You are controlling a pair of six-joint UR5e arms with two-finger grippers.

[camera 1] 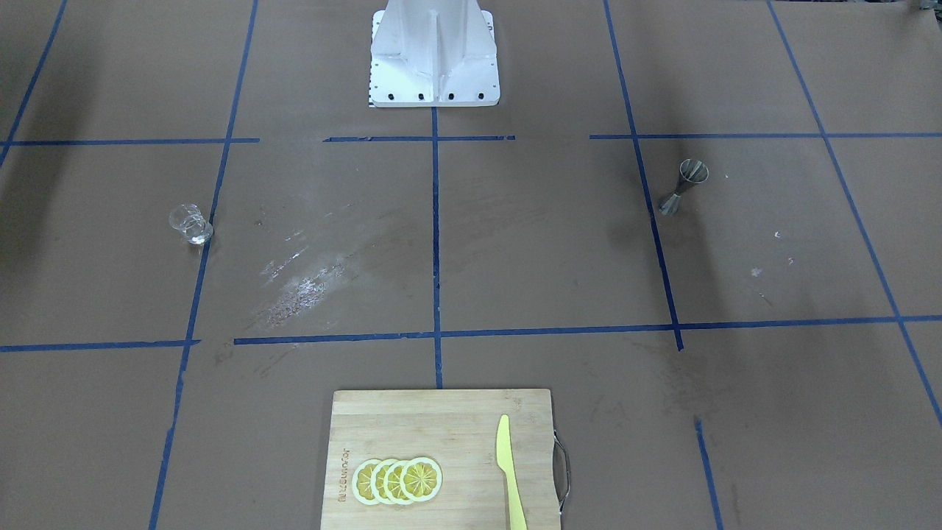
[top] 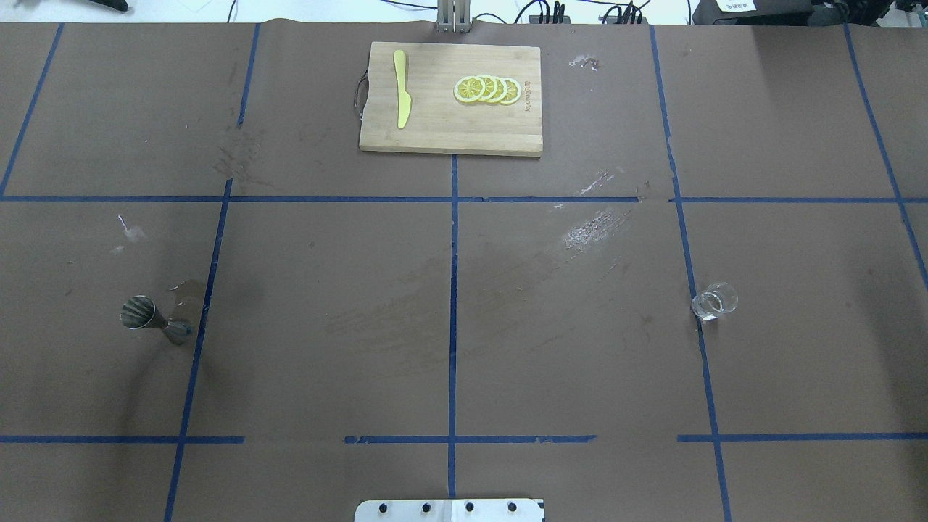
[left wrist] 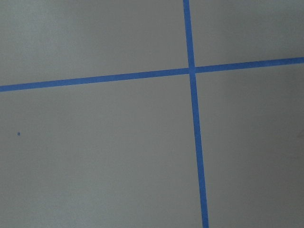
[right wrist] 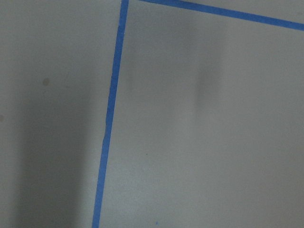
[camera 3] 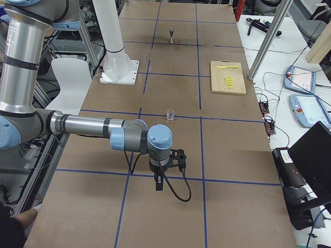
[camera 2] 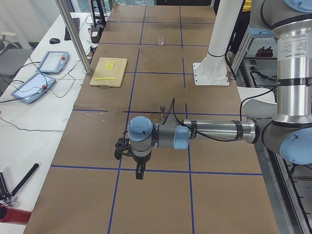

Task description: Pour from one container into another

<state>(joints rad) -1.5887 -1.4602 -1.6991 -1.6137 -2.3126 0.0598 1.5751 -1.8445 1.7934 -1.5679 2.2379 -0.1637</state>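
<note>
The clear glass cup (top: 715, 301) stands upright on the table's right half, beside a blue tape line; it also shows as the cup (camera 1: 191, 224) in the front view. The steel jigger (top: 154, 319) stands upright on the left half, also seen as the jigger (camera 1: 684, 186). Neither gripper appears in the overhead or front views. In the left side view my left gripper (camera 2: 140, 171) hangs pointing down, well short of the jigger (camera 2: 162, 107). In the right side view my right gripper (camera 3: 159, 184) hangs short of the cup (camera 3: 169, 114). Whether either is open or shut I cannot tell.
A wooden cutting board (top: 435, 130) at the far middle edge carries lemon slices (top: 487, 89) and a yellow knife (top: 401, 98). The white robot pedestal (camera 1: 434, 51) stands at the near middle. Both wrist views show only brown paper and blue tape (left wrist: 192, 71).
</note>
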